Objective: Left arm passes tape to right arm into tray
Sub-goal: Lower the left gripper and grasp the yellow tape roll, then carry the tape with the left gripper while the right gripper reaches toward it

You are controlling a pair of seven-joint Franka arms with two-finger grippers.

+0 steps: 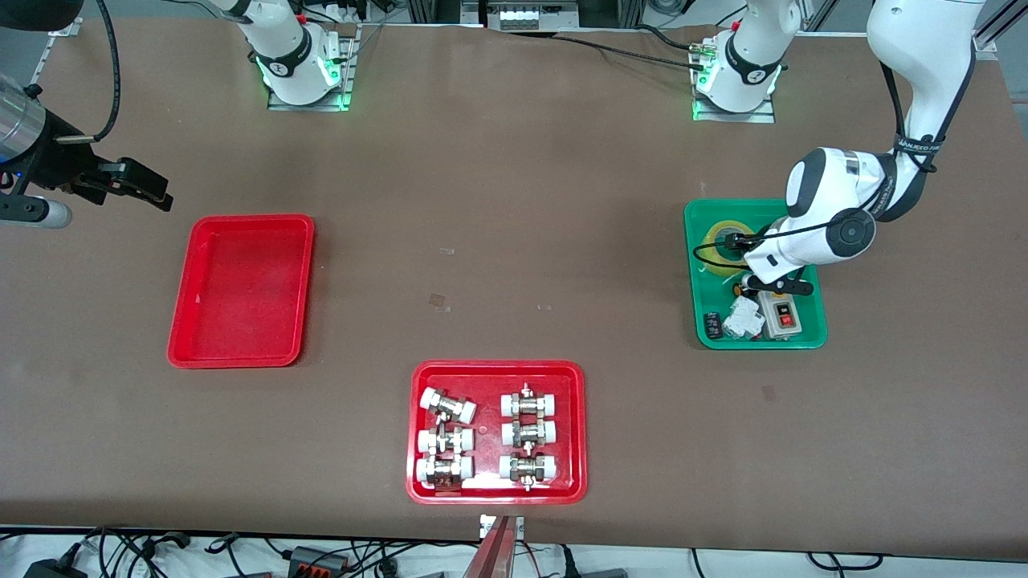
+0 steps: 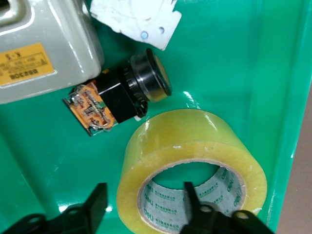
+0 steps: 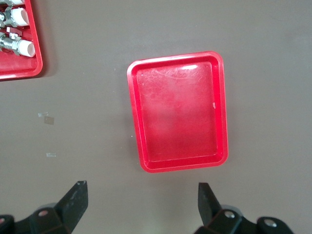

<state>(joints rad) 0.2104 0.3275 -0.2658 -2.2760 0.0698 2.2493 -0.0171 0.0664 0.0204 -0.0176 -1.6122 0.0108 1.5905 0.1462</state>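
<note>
The yellow tape (image 2: 195, 141) lies flat in the green tray (image 2: 234, 58) at the left arm's end of the table. It also shows in the front view (image 1: 717, 231), partly under the left arm's wrist. My left gripper (image 2: 144, 197) is open and low over the tape, with one finger in the hole and the other outside the ring's wall. In the front view its finger tips show past the wrist. The plain red tray (image 1: 241, 289) lies empty at the right arm's end and shows in the right wrist view (image 3: 178, 112). My right gripper (image 1: 152, 193) (image 3: 141, 192) is open and empty, waiting over bare table beside that tray.
The green tray (image 1: 692, 273) also holds a grey switch box (image 2: 39, 48), a black push-button part (image 2: 131, 87) and a white part (image 2: 136, 19), all close to the tape. A red tray of white-capped metal fittings (image 1: 414, 433) sits near the front camera.
</note>
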